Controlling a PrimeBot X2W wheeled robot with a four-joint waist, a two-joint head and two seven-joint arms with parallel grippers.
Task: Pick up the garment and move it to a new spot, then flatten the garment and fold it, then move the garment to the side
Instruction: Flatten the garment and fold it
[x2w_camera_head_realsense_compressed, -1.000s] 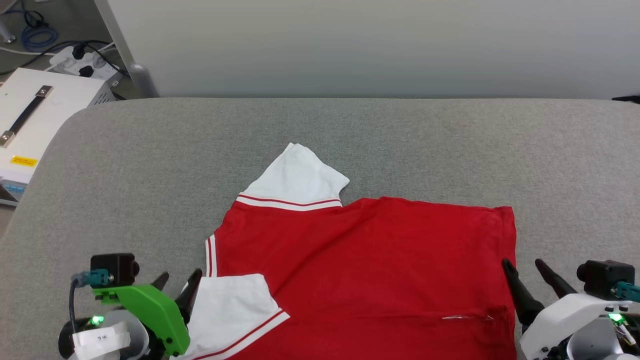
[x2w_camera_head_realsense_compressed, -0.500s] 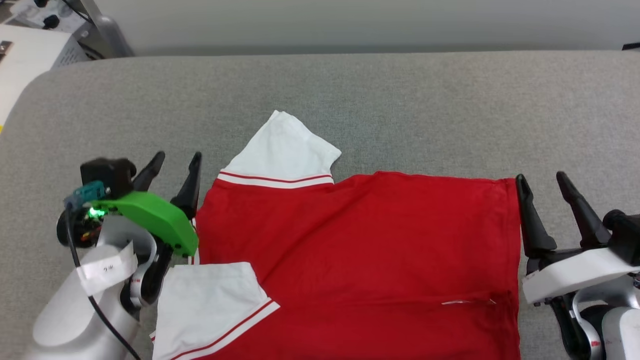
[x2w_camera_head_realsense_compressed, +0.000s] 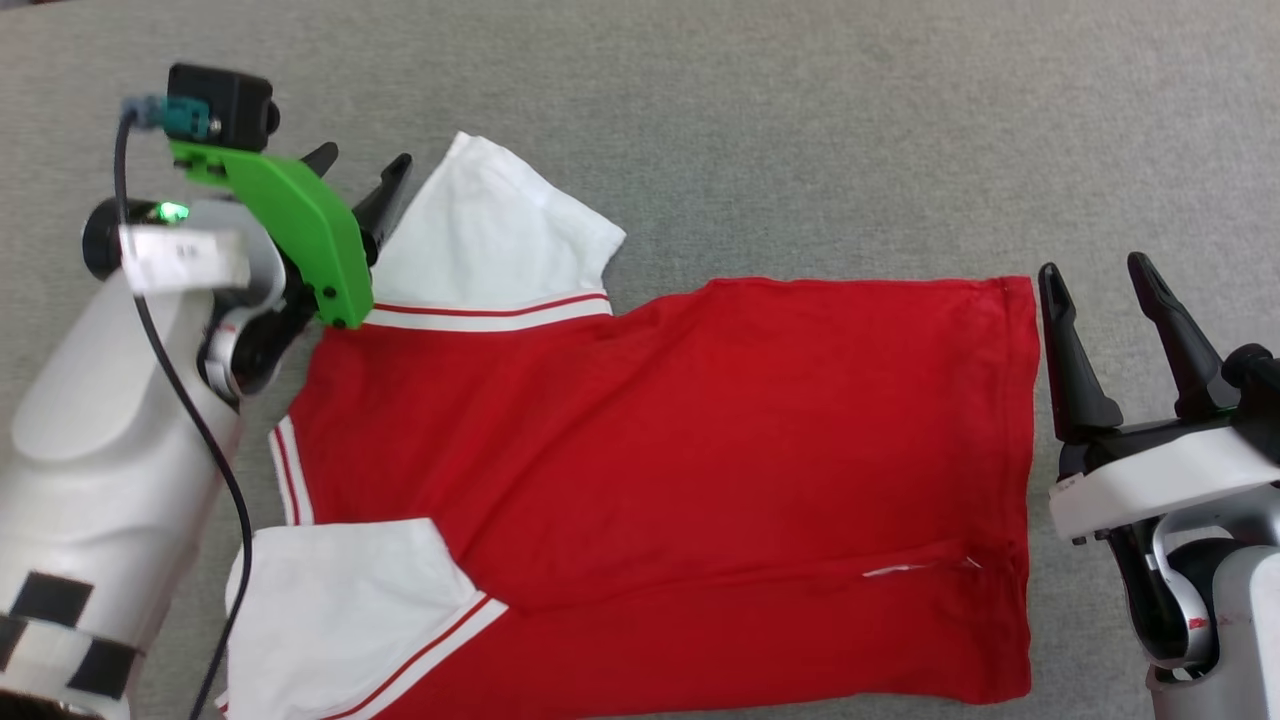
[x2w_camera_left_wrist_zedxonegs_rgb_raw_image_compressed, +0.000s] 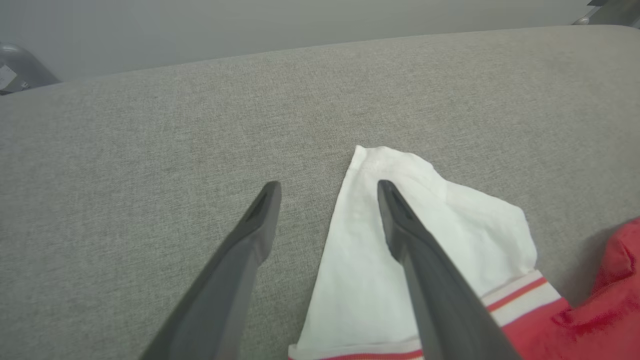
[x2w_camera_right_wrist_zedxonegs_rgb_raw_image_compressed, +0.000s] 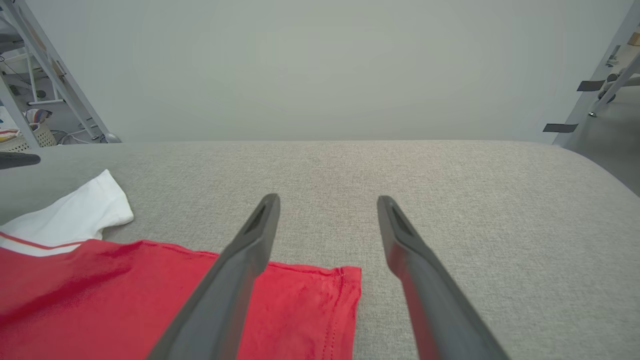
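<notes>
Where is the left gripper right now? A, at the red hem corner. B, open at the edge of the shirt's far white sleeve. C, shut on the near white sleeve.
B: the left gripper stands open at the far white sleeve of the garment, one finger over the white cloth and the other over the grey surface, gripping nothing.
</notes>
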